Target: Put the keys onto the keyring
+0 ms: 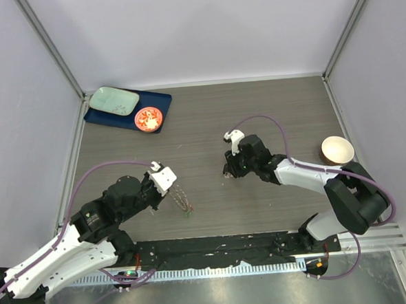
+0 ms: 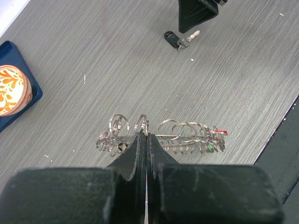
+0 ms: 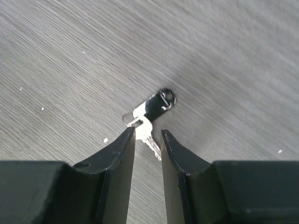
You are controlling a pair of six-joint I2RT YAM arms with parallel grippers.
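My left gripper [image 2: 144, 134] is shut on the top edge of the keyring [image 2: 177, 135], a ring fringed with small metal rings and grey keys, held on edge well above the table. A red tag [image 2: 221, 132] and a green tag [image 2: 210, 148] hang at its right end. In the top view the keyring [image 1: 183, 198] hangs below the left gripper [image 1: 172, 192]. A black-tagged key [image 3: 159, 103] lies flat on the table. My right gripper [image 3: 148, 132] stands open over it, its silver blade lying in the gap between the fingers. The same key [image 2: 174, 40] shows in the left wrist view.
A blue tray [image 1: 111, 117] at the back left carries a pale green plate [image 1: 114, 100] and an orange-red dish [image 1: 148, 119]. A tan bowl [image 1: 336, 149] stands at the right edge. A black strip [image 1: 216, 251] runs along the near edge.
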